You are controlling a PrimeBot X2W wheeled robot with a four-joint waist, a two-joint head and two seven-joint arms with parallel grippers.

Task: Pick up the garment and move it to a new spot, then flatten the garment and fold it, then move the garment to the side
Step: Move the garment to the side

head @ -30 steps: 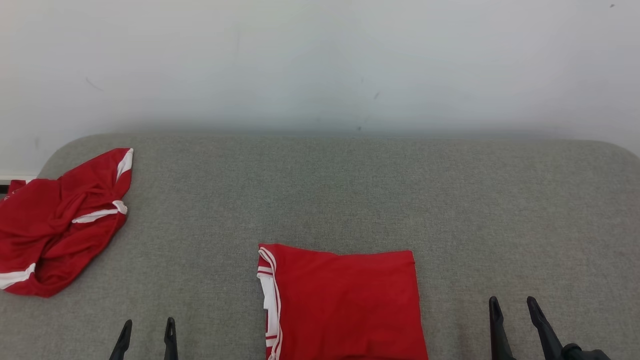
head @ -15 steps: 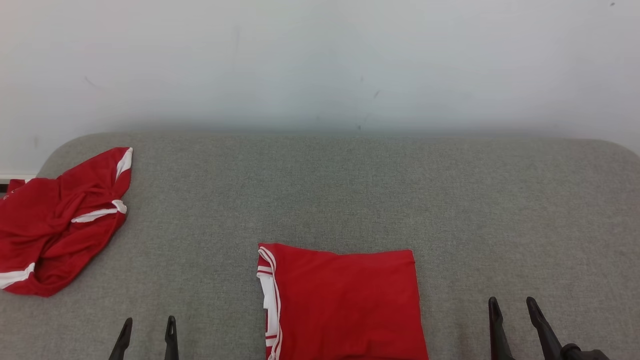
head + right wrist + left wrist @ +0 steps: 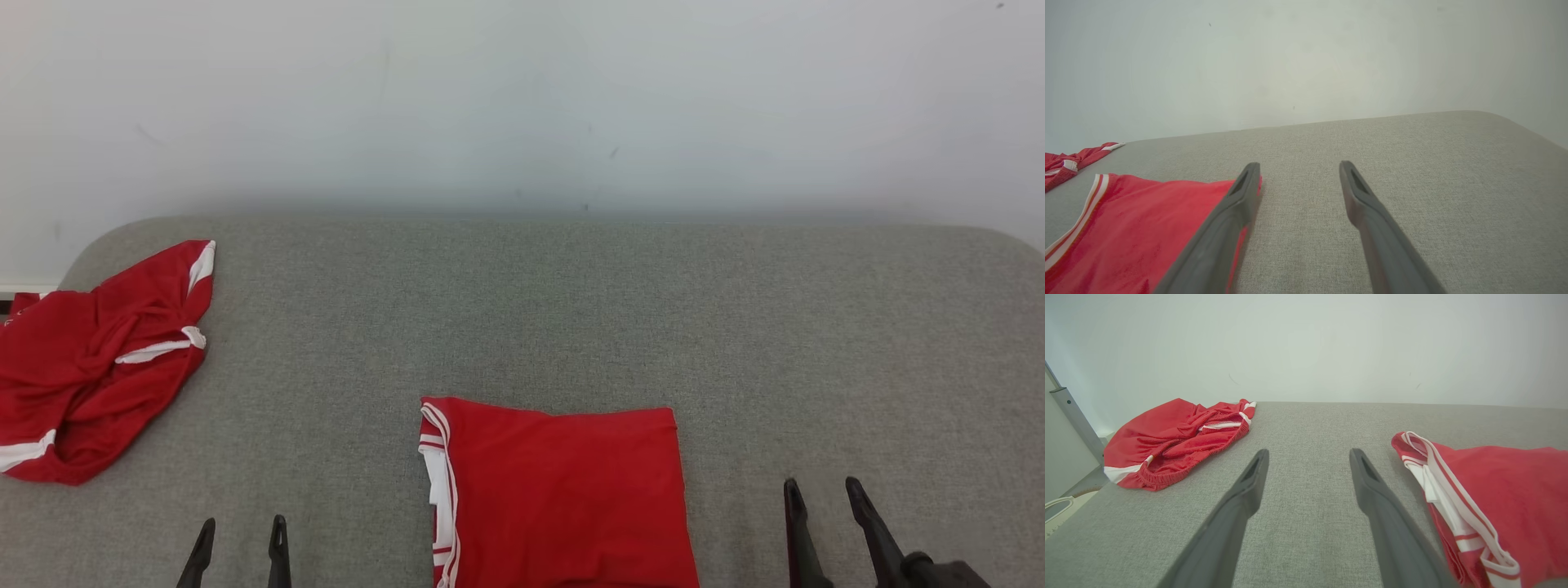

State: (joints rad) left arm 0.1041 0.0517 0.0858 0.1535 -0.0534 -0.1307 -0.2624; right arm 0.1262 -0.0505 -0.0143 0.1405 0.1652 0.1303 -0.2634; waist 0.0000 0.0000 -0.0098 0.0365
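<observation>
The garment (image 3: 563, 498), folded, lies between the left gripper (image 3: 241, 529) and the right gripper (image 3: 819, 488), both spread wide and empty.
It rests flat at 6 o'clock on the grey surface (image 3: 571, 310), its white-striped edge running from 12 to 6. It is at 9 o'clock from the right gripper, which is nearer, so I judge that arm better placed to move it aside.

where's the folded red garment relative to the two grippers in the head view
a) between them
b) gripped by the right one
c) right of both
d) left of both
a: the folded red garment lies flat on the grey surface between the left gripper and the right gripper, both open and touching nothing.
</observation>
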